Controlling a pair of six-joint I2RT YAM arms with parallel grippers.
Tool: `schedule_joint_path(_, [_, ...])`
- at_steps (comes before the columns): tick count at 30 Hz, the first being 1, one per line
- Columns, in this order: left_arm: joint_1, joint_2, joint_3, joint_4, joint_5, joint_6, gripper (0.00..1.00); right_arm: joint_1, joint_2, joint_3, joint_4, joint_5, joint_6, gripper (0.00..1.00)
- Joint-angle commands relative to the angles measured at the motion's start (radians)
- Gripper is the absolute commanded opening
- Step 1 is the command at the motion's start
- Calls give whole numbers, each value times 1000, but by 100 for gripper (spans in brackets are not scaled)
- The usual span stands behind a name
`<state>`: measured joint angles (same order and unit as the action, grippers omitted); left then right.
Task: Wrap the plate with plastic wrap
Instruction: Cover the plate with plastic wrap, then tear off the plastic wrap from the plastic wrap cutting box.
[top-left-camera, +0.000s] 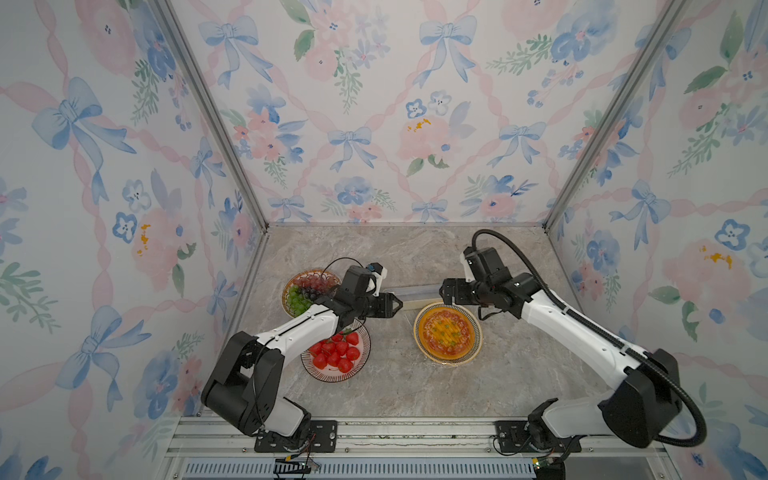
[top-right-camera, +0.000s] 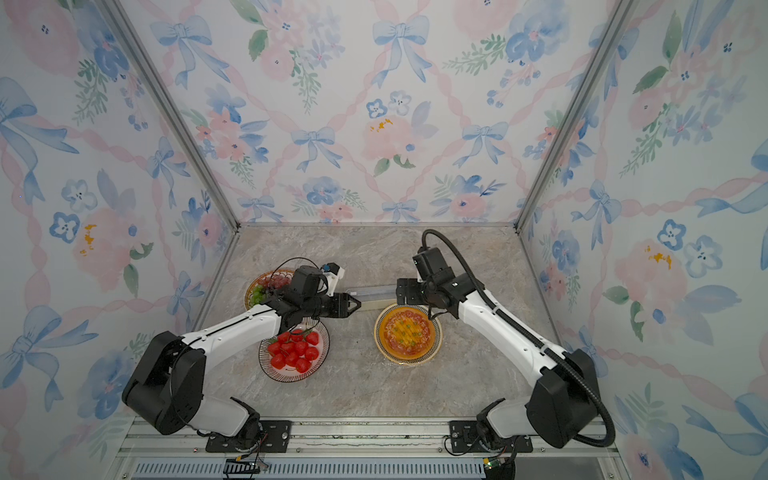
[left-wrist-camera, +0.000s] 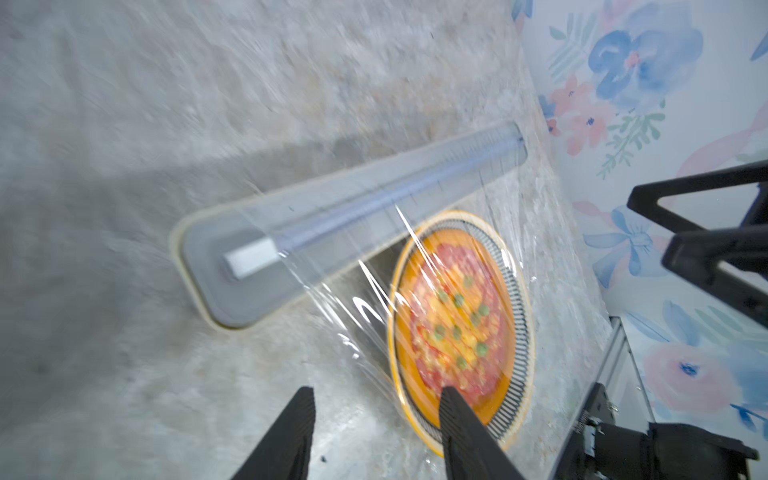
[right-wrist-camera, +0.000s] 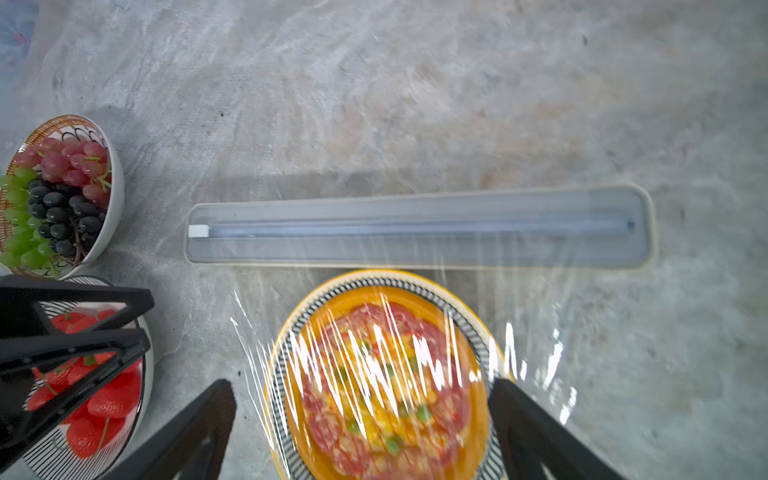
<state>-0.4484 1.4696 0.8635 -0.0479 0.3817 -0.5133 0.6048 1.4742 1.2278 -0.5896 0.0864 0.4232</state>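
Note:
The plate (top-left-camera: 418, 328) (top-right-camera: 378, 332) holds orange and red food with green peas and has a striped rim (right-wrist-camera: 282, 365) (left-wrist-camera: 521, 316). Clear, crinkly plastic wrap (right-wrist-camera: 540, 345) (left-wrist-camera: 361, 299) lies over it and spreads onto the table. It runs from the long cream box (top-left-camera: 415, 291) (top-right-camera: 370, 293) (right-wrist-camera: 415, 228) (left-wrist-camera: 353, 216) just behind the plate. My left gripper (top-left-camera: 397, 305) (top-right-camera: 357, 304) (left-wrist-camera: 376, 392) hovers left of the plate, jaws apart and empty. My right gripper (top-left-camera: 445, 296) (top-right-camera: 402, 296) (right-wrist-camera: 361, 386) hangs wide open over the plate's far edge, holding nothing.
A bowl of grapes (top-left-camera: 285, 295) (right-wrist-camera: 112, 166) and a plate of strawberries (top-left-camera: 332, 378) (right-wrist-camera: 143, 399) sit at the left, partly under my left arm. Flowered walls close off three sides of the marble table (top-left-camera: 415, 390). The left wrist view is blurred.

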Motion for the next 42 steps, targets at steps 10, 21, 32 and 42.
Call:
schedule_joint_path(10, [105, 214, 186, -57, 10, 128, 35, 179, 495, 352, 176, 82, -99, 97])
schedule_joint_path(21, [105, 278, 197, -57, -20, 132, 25, 184, 575, 369, 195, 86, -66, 97])
schedule_joint_path(32, [104, 305, 184, -57, -7, 137, 24, 165, 588, 371, 179, 93, -57, 94])
schedule_joint_path(42, [96, 323, 174, -56, -23, 147, 26, 153, 614, 392, 146, 108, -64, 88])
